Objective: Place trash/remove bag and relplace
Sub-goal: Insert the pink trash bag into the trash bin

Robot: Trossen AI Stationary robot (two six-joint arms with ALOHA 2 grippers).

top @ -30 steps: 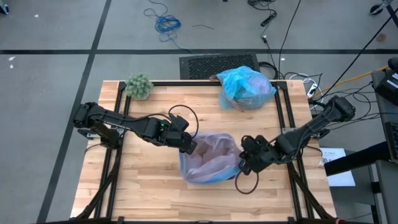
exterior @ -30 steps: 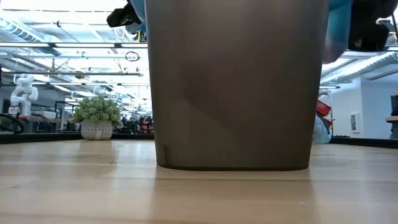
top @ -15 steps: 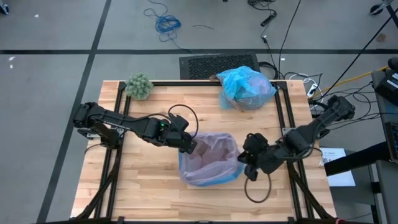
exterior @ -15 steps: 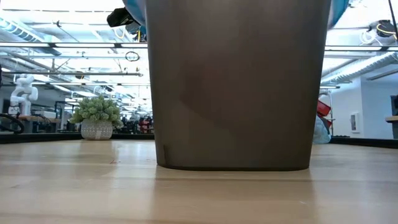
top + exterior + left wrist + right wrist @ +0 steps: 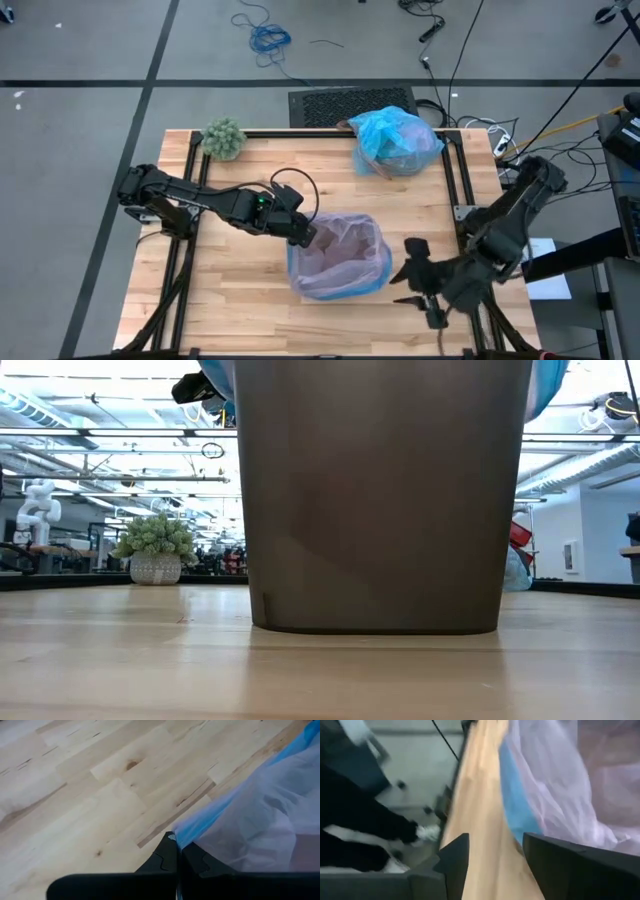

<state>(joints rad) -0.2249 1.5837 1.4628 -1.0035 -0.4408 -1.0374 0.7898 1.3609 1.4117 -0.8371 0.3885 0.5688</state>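
With the left fingers (image 5: 303,232) pinched shut on the bag's (image 5: 340,256) rim over the bin and the right fingers (image 5: 408,272) open, empty beside it, the unheld side may slump inward.

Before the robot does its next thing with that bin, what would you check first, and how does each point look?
1. Left gripper clamped on the new bag's rim: ok, shut on the blue edge.
2. Right gripper clear of the bag: ok, open and off to the bin's right side.
3. Bag spread over the bin: ok on the blue rim seen from above; far side cannot tell.
4. Bin upright on the table: ok.
5. Filled light-blue bag out of the way: ok, at the table's far edge.
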